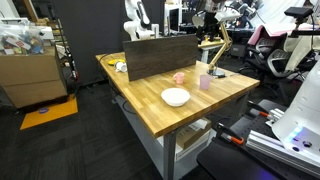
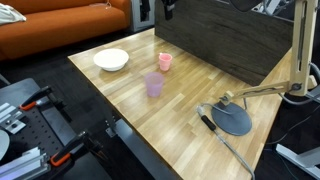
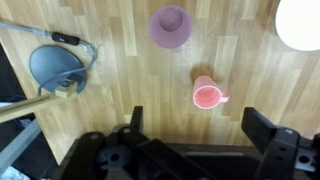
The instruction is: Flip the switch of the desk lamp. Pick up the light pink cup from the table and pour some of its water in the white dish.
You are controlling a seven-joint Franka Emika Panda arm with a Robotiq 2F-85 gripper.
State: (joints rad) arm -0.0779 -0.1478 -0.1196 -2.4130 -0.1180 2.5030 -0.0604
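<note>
Brass-armed desk lamp (image 3: pixel 55 66) stands well off toward the left of my wrist view; the light pink cup (image 3: pixel 207 96) sits on the surface (image 3: pixel 120 110) straight ahead of my wide-open gripper (image 3: pixel 198 118).

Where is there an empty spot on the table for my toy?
Bare wood lies between the pale lilac tumbler and the desk lamp's dark flat base. It is taken where the round white dish and small pink cup sit.
</note>
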